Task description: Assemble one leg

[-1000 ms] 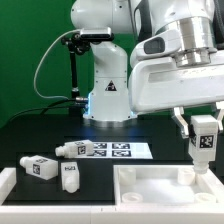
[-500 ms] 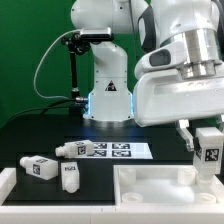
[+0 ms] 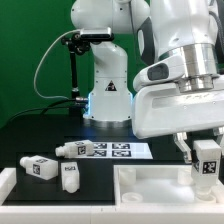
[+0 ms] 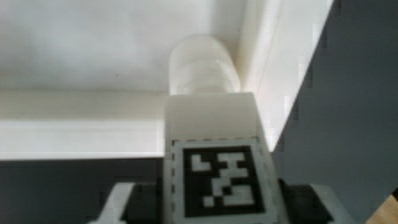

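My gripper (image 3: 205, 150) is shut on a white leg (image 3: 208, 160) with a black-and-white tag, held upright at the exterior view's right over the corner of the white tabletop piece (image 3: 160, 185). In the wrist view the leg (image 4: 217, 130) runs down from between my fingers (image 4: 128, 205) toward the tabletop (image 4: 89, 110); its lower end is at the tabletop's surface near the edge. Three more legs lie on the table at the exterior view's left: one (image 3: 40, 167), one (image 3: 70, 150) and one (image 3: 70, 179).
The marker board (image 3: 115, 151) lies flat on the black table behind the tabletop piece. The robot's base (image 3: 108, 95) stands at the back, with a black cable looping at its left. A white ledge (image 3: 8, 180) runs at the table's front left.
My gripper has moved down and a little to the exterior view's right with the leg, bringing it lower over the tabletop's corner. The loose legs have not moved.
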`<state>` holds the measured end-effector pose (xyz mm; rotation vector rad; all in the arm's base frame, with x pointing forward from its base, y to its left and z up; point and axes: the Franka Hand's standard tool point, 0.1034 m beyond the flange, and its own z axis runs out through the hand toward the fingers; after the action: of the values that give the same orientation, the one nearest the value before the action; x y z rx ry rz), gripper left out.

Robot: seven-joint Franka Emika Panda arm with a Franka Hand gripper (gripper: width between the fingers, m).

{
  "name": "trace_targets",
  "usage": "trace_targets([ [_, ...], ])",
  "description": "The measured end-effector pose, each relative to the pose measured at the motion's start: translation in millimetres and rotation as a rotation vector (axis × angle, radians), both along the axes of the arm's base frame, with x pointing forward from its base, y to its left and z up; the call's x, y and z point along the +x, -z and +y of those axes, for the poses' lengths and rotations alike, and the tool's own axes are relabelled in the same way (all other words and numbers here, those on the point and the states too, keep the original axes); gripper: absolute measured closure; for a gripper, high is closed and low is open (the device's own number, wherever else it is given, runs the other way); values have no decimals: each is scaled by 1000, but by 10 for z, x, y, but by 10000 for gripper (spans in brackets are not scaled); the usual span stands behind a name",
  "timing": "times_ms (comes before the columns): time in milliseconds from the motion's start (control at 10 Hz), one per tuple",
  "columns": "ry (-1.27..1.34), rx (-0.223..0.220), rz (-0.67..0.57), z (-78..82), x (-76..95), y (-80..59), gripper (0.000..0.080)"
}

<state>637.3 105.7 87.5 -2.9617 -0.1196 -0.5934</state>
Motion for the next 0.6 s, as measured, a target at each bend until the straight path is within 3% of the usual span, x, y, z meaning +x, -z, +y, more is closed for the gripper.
trace_targets([
  [300,-2,0,11,24,-44,141,514],
  [600,2,1,-43,41,-16,149,514],
])
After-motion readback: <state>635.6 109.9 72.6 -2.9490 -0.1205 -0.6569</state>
